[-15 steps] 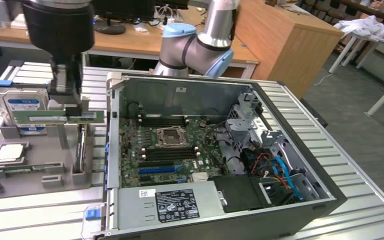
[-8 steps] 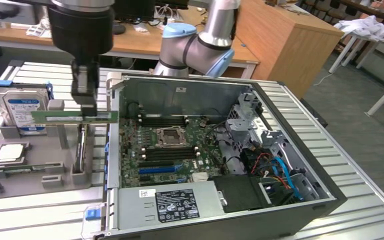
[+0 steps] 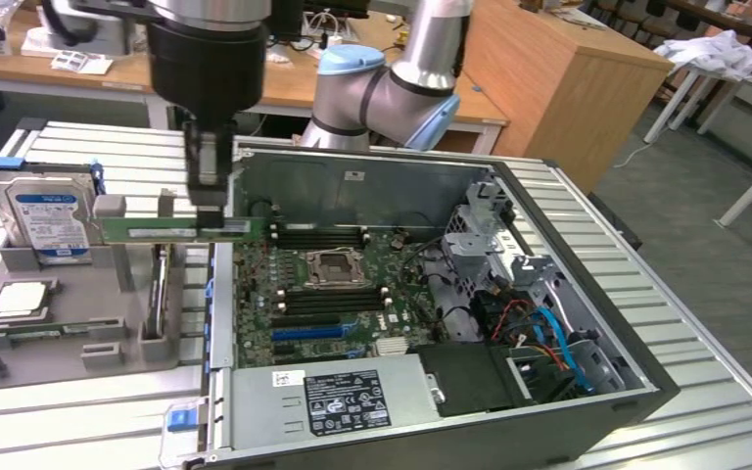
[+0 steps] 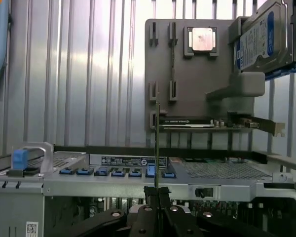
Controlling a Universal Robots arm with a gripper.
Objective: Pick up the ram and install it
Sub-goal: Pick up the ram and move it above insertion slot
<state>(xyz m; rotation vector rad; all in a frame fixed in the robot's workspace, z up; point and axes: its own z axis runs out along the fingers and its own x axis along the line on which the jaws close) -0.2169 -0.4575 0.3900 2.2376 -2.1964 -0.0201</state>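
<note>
Ram (image 3: 154, 232) held by downward-pointing tool (image 3: 207, 211).

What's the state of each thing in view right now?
gripper: shut on the ram.
ram: held on edge in the air, not in a slot.
hard drive: standing upright in the tray.
processor chip: lying flat in its tray recess.
computer case: side open, motherboard exposed.

Gripper (image 3: 209, 210) clamps the ram (image 3: 154, 231); ram held level over the open computer case (image 3: 644, 387) wall nearest the grey fixture (image 3: 102, 345).
</note>
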